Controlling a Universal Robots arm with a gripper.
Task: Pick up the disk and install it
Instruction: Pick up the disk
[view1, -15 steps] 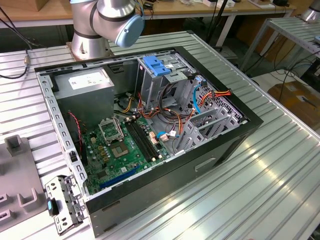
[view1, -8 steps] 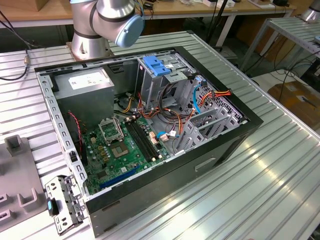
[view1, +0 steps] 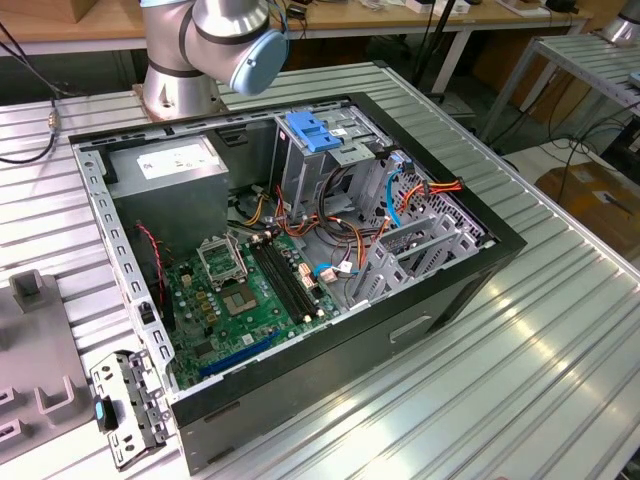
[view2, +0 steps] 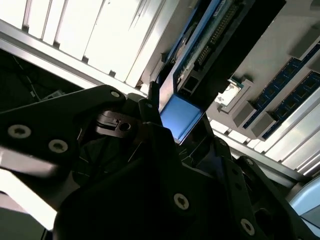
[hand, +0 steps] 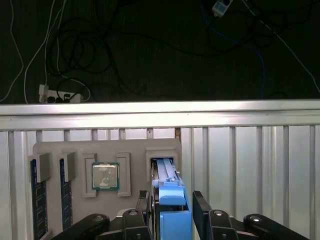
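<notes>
In the first wrist view the hand (hand: 171, 197) is straddling the disk (hand: 167, 172), which is standing on edge in a slot of a grey tray (hand: 80, 150). I cannot tell whether the hand is squeezing it or sitting loose around it. The disk is showing its blue plastic end to both wrist cameras (in the second wrist view that end is sitting between the hand's black parts). A processor chip (hand: 105, 176) is lying in the pocket just beside the disk's slot, and memory sticks (hand: 35, 210) are standing in slots beyond the chip. The tray is resting on the slatted metal table (hand: 240, 165), near its edge, with cables (hand: 65, 55) trailing over the dark floor past it.

In the exterior view the arm (view1: 215, 30) is rising at 11 o'clock from the open computer case (view1: 330, 370). Inside the case, a power box (view1: 165, 165) is sitting at 10 o'clock, a blue bracket (view1: 312, 132) at 12 o'clock and the motherboard (view1: 240, 300) at 7 o'clock.
</notes>
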